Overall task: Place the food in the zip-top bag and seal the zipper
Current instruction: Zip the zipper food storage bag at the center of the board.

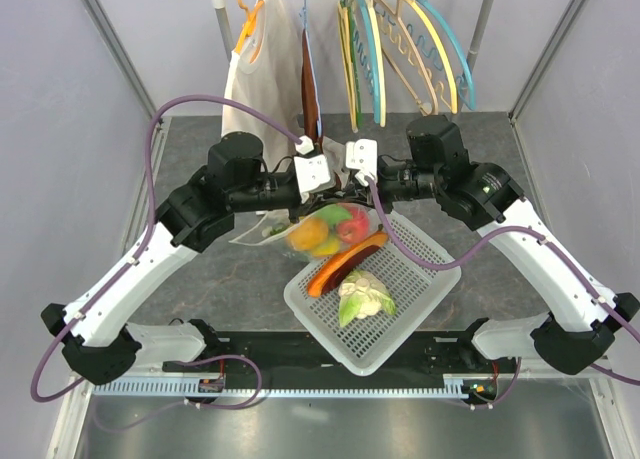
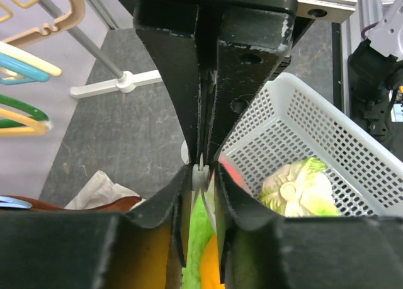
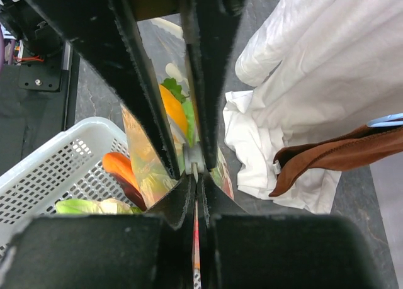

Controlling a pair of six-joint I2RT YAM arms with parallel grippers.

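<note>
Above the far-left corner of the white lattice basket (image 1: 425, 269), a dotted clear zip-top bag (image 1: 262, 231) hangs between two robot arms. It bulges with toy food (image 1: 325, 231): a red apple and yellow, orange and green pieces. The left gripper (image 2: 201, 166) pinches the bag's whitish zipper (image 3: 193, 155), and the right gripper (image 3: 194, 166) is clamped tight on the same strip just beside it. Inside the basket lie a cauliflower (image 1: 363, 297) and a long orange piece (image 1: 345, 264), the latter along the basket's far-left side. The dark speckled tabletop (image 1: 220, 279) lies bare left and right of the basket. Pale lilac walls (image 1: 60, 129) close both sides. Beyond the basket, hangers (image 1: 400, 49), a white garment (image 1: 262, 79) and a brown garment (image 1: 311, 79) crowd a rail. The basket's near corner overlaps the black base bar (image 1: 270, 351).
</note>
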